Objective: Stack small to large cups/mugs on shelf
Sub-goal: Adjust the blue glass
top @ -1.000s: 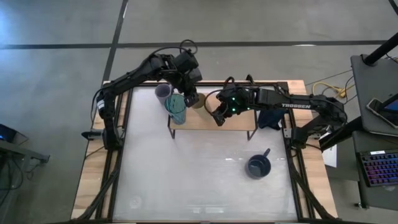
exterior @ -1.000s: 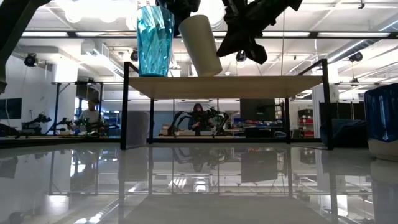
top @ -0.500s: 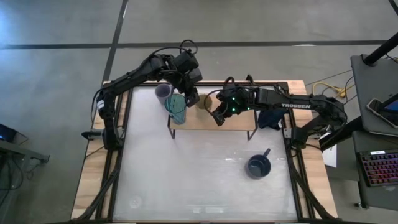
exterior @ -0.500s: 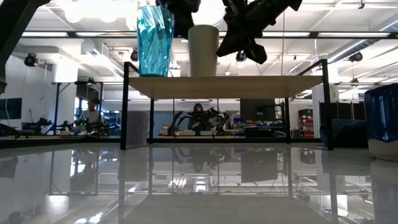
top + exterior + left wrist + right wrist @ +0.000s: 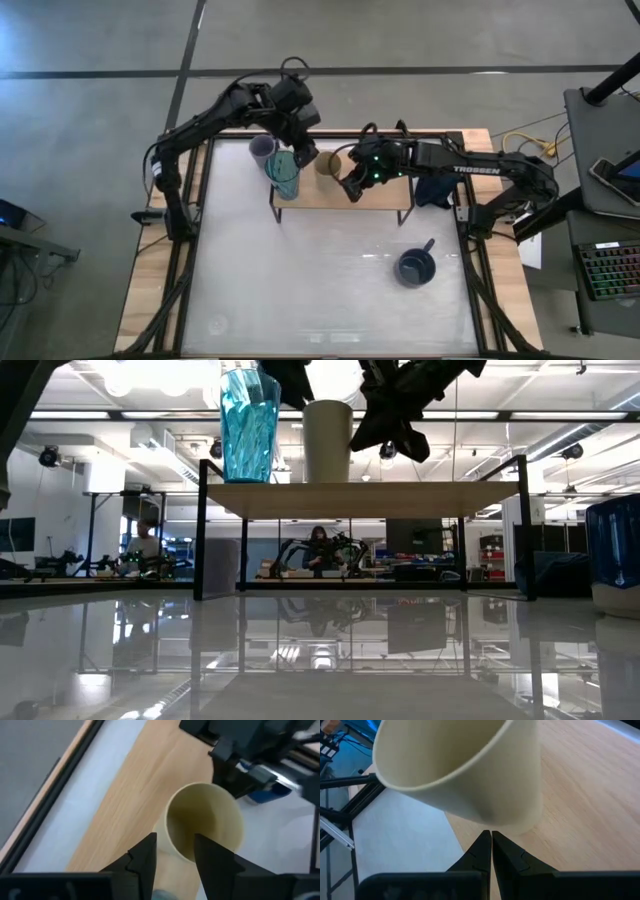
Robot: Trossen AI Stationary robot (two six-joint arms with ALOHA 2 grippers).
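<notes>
The cream cup (image 5: pixel 328 163) stands upright on its base on the wooden shelf (image 5: pixel 385 192), right of the teal tumbler (image 5: pixel 285 172), which also stands there. Both show in the low view, the cup (image 5: pixel 327 440) and the tumbler (image 5: pixel 248 425). My left gripper (image 5: pixel 175 852) is open above the cup's rim (image 5: pixel 205 825) and clear of it. My right gripper (image 5: pixel 491 840) is shut, with its tips by the cup's lower wall (image 5: pixel 510 815) on the cup's right side. The grey-lavender cup (image 5: pixel 262 148) stands on the table at the far left. The dark blue mug (image 5: pixel 414 267) stands on the table at the near right. My right gripper's shut fingertips (image 5: pixel 485 845) stand close against the cream cup's lower wall, coming slanted down from the table's right. I cannot tell whether they touch it. The cup stands upright on the shelf board.
A dark navy cloth (image 5: pixel 432 190) lies by the shelf's right end. The shelf board to the right of the cream cup (image 5: pixel 430 495) is bare. The mug shows at the right edge of the low view (image 5: pixel 615 550).
The cream cup, tilted a second ago under my left gripper, has come upright onto the shelf beside the tumbler. My left gripper has let go of it and risen, drawing a little toward the table's far edge.
</notes>
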